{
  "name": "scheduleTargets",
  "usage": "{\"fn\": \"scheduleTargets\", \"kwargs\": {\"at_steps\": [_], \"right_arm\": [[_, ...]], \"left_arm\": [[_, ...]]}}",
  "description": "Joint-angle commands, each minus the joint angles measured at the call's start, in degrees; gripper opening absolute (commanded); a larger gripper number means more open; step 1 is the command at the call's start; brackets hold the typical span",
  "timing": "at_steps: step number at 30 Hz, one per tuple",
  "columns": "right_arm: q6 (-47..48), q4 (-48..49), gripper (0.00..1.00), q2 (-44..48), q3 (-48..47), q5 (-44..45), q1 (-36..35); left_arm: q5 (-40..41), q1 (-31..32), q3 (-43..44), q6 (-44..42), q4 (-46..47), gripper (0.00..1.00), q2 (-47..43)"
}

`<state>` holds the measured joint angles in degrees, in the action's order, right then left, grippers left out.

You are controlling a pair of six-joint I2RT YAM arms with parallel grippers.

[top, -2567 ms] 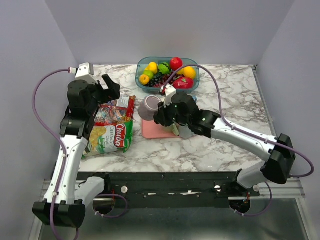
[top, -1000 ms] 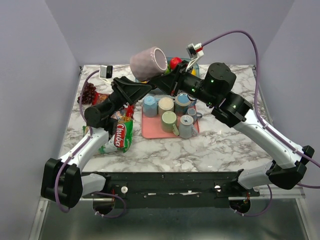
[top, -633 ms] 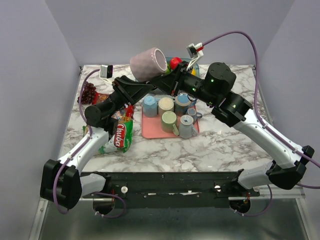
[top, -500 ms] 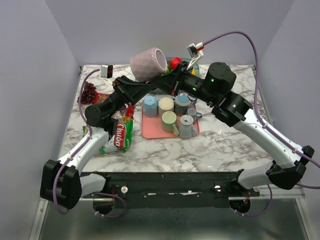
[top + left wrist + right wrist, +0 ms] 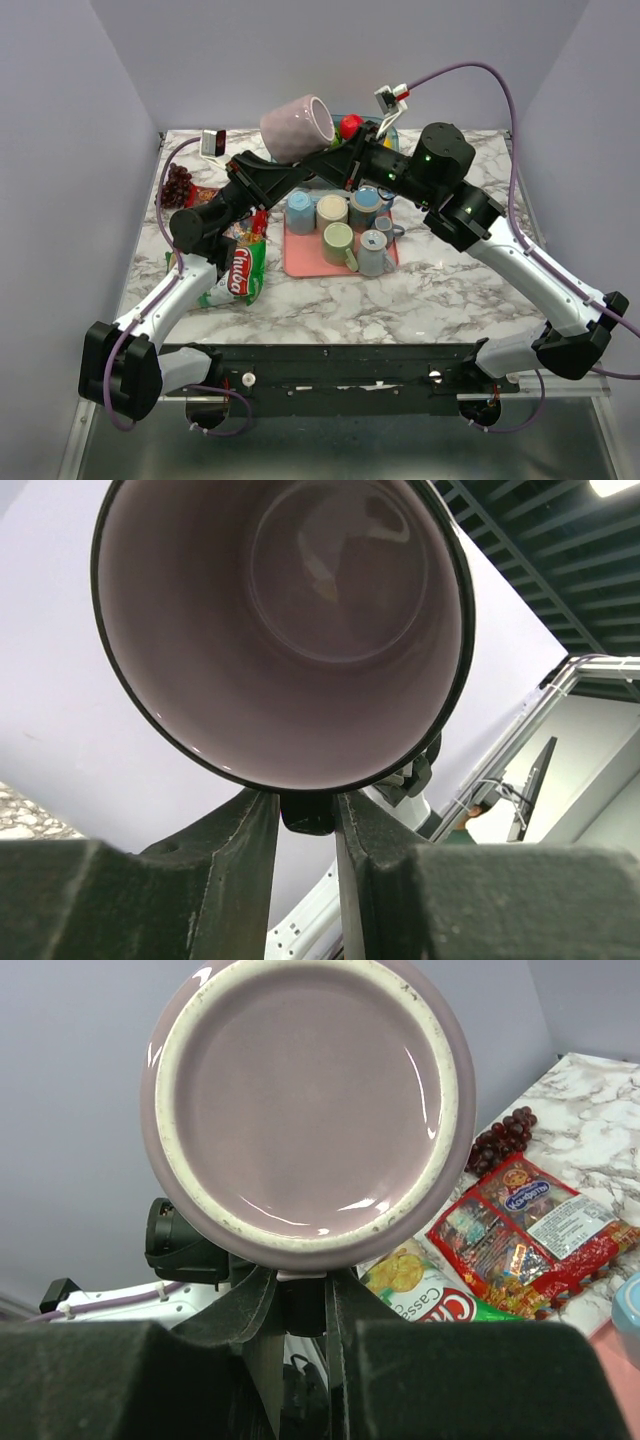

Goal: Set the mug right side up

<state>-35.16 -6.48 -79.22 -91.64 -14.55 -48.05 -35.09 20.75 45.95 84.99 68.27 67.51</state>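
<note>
Grip confirmed on both sides: left claw (image 5: 307,815) pinches the mug (image 5: 296,128) beneath its rim, right claw (image 5: 300,1305) beneath its base. The mug is aloft on its side, mouth facing the left wrist camera, base facing the right. Below, pink tray (image 5: 300,262) with cups (image 5: 337,240) sits on marble surface (image 5: 450,300), snack bags (image 5: 240,270) beside it.

The left arm (image 5: 165,298) and right arm (image 5: 530,275) are alike: slim white links joined by bulky, rounded black housings. A purple cable (image 5: 455,67) runs from behind the right pincer (image 5: 300,1300), and a small green light (image 5: 422,157) glows on the black housing just behind it. The left pincer (image 5: 307,810) has thick matte-black fingers (image 5: 230,865) with a grainy surface, as has the right one.
</note>
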Motion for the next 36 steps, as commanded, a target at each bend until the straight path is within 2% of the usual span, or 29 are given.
{"fn": "scheduleTargets", "kwargs": {"at_steps": [1,5,7,8,12,15,16,17,19,20,23,29,34,36], "right_arm": [[-1.8,4.2,0.01,0.4,1.6,-6.3,-0.9],[-1.8,4.3,0.01,0.4,2.1,-6.8,-1.0],[-1.8,4.1,0.01,0.3,2.2,-7.1,-0.9],[-1.8,3.8,0.01,0.3,2.8,-7.0,-0.9],[-0.4,1.3,0.01,0.8,4.4,-2.4,-0.9],[1.0,-0.6,0.03,1.5,6.0,1.7,-1.0],[1.3,-0.8,0.07,2.0,6.5,2.5,-0.9],[1.5,-1.0,0.29,2.1,6.9,3.1,-1.0],[2.1,-1.0,0.39,2.7,8.0,4.8,-0.9],[2.2,-1.0,0.50,3.0,8.3,5.2,-0.9],[2.7,-1.5,0.66,3.1,8.9,6.4,-0.6],[2.4,-2.9,0.78,3.3,11.1,9.4,0.7],[0.5,-3.8,0.82,4.2,15.2,10.9,3.0],[0.2,-3.9,0.82,4.1,16.0,11.0,3.7]], "left_arm": [[1.5,1.3,2.6,-3.2,-0.3,0.33,0.3],[1.7,1.6,2.7,-3.8,-0.4,0.21,0.6],[1.8,1.7,2.8,-4.0,-0.5,0.03,1.0],[1.8,1.7,2.8,-4.1,-0.4,0.00,1.0],[2.9,1.7,1.9,-5.7,-1.1,0.00,0.2],[3.1,1.7,2.0,-8.6,-5.2,0.00,-1.1],[3.3,1.7,2.1,-9.7,-8.2,0.00,-1.2],[3.5,1.7,2.1,-10.6,-9.7,0.00,-1.7],[3.8,1.7,2.8,-14.3,-15.8,0.00,-2.9],[4.1,1.7,3.2,-15.6,-18.6,0.00,-3.4],[5.6,1.7,4.6,-21.1,-28.2,0.00,-5.4],[9.4,1.7,8.9,-33.0,-46.5,0.00,-7.8],[12.8,1.7,14.7,-43.9,-63.8,0.00,-7.4],[15.0,1.7,16.0,-48.0,-67.9,0.00,-7.0]]}}
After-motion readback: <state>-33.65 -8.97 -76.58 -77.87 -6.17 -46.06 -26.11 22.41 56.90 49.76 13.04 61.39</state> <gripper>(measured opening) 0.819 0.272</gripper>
